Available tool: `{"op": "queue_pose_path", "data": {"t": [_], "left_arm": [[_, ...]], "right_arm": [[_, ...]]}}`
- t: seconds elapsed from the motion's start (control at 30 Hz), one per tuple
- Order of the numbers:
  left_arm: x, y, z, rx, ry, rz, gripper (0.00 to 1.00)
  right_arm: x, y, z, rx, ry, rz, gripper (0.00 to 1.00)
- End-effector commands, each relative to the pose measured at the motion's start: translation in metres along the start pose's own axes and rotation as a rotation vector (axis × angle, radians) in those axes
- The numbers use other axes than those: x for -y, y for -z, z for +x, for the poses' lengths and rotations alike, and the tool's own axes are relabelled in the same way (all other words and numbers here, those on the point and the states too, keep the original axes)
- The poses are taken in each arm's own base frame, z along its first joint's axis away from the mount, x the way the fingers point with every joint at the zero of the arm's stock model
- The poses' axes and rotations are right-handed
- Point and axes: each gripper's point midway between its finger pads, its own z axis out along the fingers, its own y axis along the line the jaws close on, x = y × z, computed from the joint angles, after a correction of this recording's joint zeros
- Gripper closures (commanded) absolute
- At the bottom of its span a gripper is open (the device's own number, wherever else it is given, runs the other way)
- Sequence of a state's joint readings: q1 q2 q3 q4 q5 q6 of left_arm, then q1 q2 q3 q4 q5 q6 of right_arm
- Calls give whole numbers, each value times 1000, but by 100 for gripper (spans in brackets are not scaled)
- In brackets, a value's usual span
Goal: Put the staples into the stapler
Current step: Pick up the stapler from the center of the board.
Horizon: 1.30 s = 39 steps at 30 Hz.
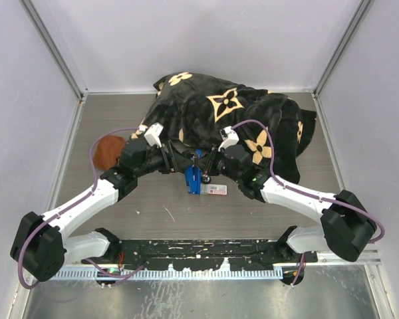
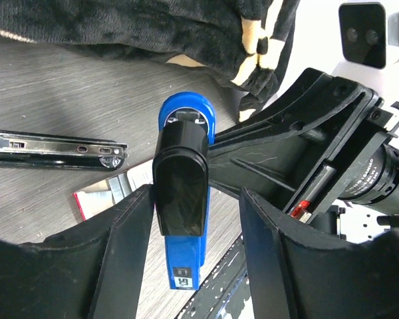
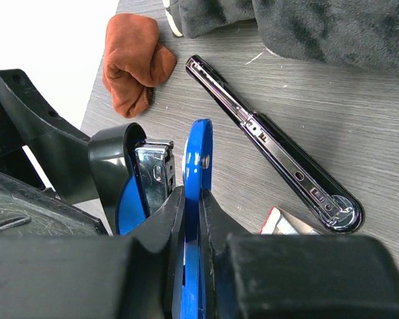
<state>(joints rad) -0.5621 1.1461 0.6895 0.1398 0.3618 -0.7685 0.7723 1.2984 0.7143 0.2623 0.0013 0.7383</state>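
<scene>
From above, the blue stapler [image 1: 192, 177] is at the middle of the table [image 1: 120, 119], the staples [image 1: 217, 190] just right of it, not yet loaded; the left wrist shows the left fingers [image 2: 120, 266] apart astride its black top; the right wrist shows the right fingers [image 3: 219, 232] clamped on its base.

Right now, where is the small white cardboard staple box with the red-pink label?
In the top view, the small white cardboard staple box lies flat on the grey tabletop at centre, just right of the blue plastic stapler.
</scene>
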Motion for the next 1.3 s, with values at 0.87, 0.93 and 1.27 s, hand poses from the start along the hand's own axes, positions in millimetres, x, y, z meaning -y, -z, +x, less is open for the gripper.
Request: {"op": "queue_pose_path", "data": {"t": [0.87,0.93,1.27], "left_arm": [[-11,7,-20,39,-199,-107,100],[-12,11,-17,25,-278,-91,100],[23,16,36,-142,-559,171,100]], "right_arm": [[-48,25,-39,82,78,-122,36],[-40,39,-46,92,108,-82,32],[-17,60,-40,-165,37,-166,46]]}}
